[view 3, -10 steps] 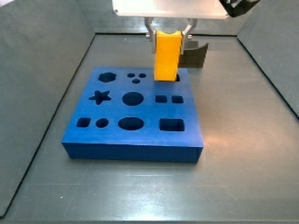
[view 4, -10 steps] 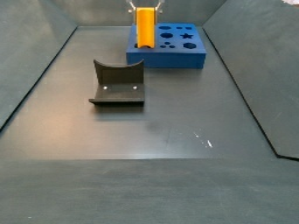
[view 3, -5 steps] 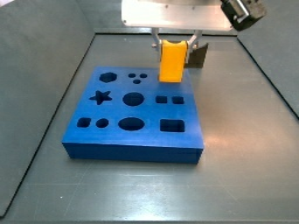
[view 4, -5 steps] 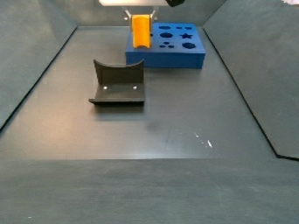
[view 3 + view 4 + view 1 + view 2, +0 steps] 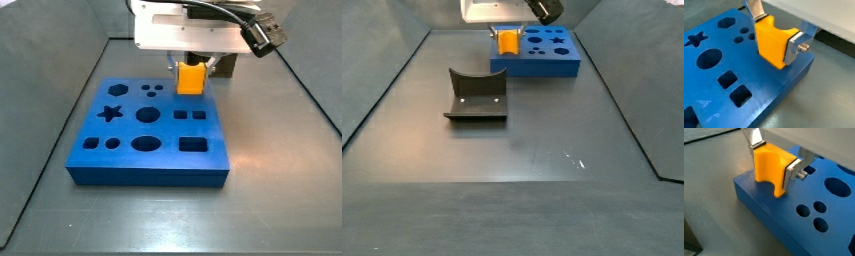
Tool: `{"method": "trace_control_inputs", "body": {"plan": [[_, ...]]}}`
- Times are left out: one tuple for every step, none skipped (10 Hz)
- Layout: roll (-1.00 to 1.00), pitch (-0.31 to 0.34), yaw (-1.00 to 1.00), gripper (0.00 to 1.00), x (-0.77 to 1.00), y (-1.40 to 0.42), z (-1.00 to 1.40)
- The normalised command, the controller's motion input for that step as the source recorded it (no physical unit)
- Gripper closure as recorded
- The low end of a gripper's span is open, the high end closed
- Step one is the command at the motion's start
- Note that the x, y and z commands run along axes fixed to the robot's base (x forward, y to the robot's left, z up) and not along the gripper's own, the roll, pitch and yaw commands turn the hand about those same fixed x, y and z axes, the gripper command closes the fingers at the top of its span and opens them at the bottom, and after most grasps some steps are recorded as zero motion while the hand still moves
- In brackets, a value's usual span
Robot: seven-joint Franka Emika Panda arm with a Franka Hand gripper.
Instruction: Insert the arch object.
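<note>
Lower than before, the gripper (image 5: 777, 35) clamps the arch object (image 5: 774, 42), now partly sunk into the blue board (image 5: 724, 90); seating remains unfinished.

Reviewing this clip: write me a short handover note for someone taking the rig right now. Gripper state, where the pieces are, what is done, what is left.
Gripper: shut on the arch object, held upright between the silver fingers at a corner of the blue board.
Arch object: its lower end is partly down in a hole in the board.
Fixture: on the floor, apart from the board.
Done: pickup, carry to the board.
Left: seat the arch, release, retract.
</note>
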Motion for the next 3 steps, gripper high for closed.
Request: {"method": "trace_control_inputs", "body": {"plan": [[-0.11,-0.039,0.00,1.00,0.00,0.00,-0.25],[-0.05,-0.026,0.00,1.00,0.00,0.00,-0.06],[0.00,0.000,0.00,1.00,0.00,0.00,0.00]]}}
